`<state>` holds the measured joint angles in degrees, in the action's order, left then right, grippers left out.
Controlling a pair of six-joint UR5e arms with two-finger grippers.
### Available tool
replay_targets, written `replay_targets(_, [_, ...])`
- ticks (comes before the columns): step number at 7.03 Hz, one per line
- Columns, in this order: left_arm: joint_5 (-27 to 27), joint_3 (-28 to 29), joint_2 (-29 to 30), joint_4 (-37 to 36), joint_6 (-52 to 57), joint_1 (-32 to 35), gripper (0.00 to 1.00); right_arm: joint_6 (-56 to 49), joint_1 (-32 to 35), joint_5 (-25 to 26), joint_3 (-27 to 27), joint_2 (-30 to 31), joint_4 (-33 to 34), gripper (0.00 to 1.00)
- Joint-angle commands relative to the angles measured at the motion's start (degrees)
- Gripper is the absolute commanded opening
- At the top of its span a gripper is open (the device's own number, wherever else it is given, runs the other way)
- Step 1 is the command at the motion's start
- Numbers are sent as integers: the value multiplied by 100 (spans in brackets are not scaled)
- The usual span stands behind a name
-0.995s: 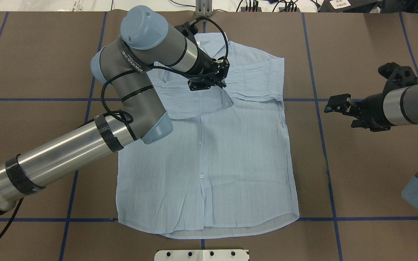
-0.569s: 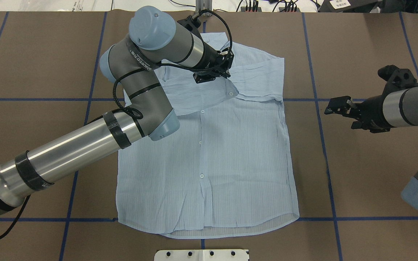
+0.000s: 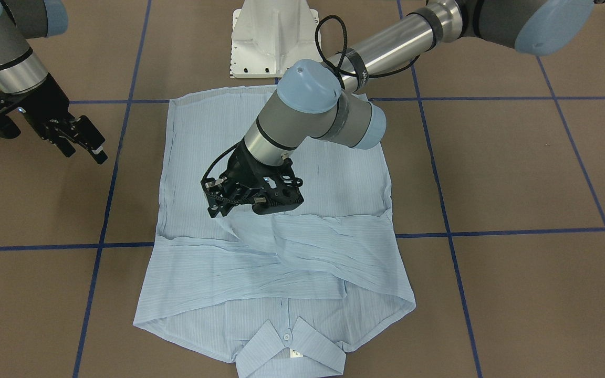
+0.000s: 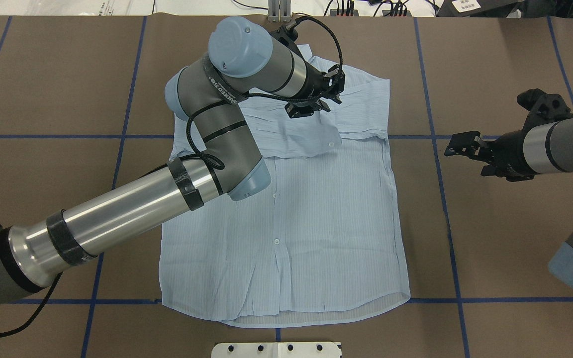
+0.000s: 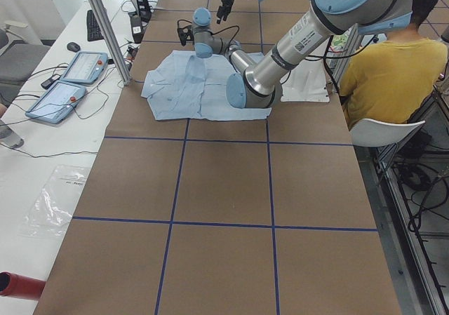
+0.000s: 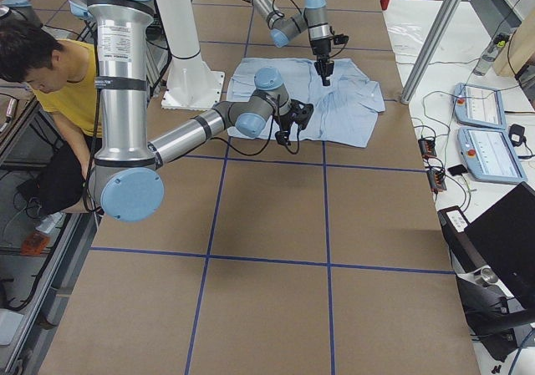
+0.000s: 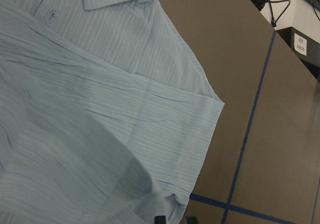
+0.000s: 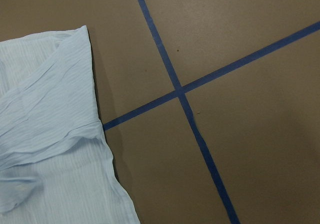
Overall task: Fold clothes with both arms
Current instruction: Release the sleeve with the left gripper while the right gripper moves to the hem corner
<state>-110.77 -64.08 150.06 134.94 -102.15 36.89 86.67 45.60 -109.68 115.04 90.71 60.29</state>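
The light-blue striped shirt [image 4: 316, 223] lies flat and button-side up on the brown table, its collar [image 3: 287, 341] at the far edge from the robot. My left gripper [image 4: 311, 107] hangs over the chest, opening to let go of the sleeve [image 3: 260, 241]. The sleeve is drawn across the shirt toward the robot's right. In the left wrist view the cloth [image 7: 75, 184] drapes close under the camera. My right gripper [image 4: 465, 149] hovers open over bare table, right of the shirt's shoulder. The right wrist view shows only the shirt's edge [image 8: 45, 134].
The white pedestal base [image 3: 273, 37] stands at the table's near edge by the shirt's hem. Blue tape lines [image 4: 445, 199] grid the brown table. A person in a yellow top [image 5: 382, 69] sits beside the robot. Control tablets [image 6: 485, 133] lie on a side table.
My left gripper has carried the sleeve to the right and farther from the robot, across the upper chest. The folded sleeve lies flatter now. The right gripper has barely moved.
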Motion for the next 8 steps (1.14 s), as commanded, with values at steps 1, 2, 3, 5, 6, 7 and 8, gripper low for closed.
replay_targets(1, [55, -226, 15, -20, -33, -50, 79, 60, -59, 17, -43, -9, -9, 100])
replay_targets(2, [38, -567, -150, -72, -94, -77, 79, 95, -303, 69, -43, -53, 0, 100])
replay_targets(3, [38, -710, -213, -99, -103, -77, 79, 113, -645, 348, -25, -62, 0, 100])
replay_targets(5, [20, -1863, -911, -650, -16, -77, 77, 1378, -1732, 1128, 158, -18, 9, 100])
replay_targets(6, [12, -2628, -1552, -722, 133, -68, 75, 1988, -2373, 1699, 333, 34, 70, 99])
replay_targets(7, [-76, -2862, -1767, -741, 456, -25, 75, 2690, -2954, 2209, 518, 61, 88, 96])
replay_targets(8, [-76, -2873, -1935, -732, 703, -15, 75, 3149, -3665, 2937, 737, 87, 549, 94])
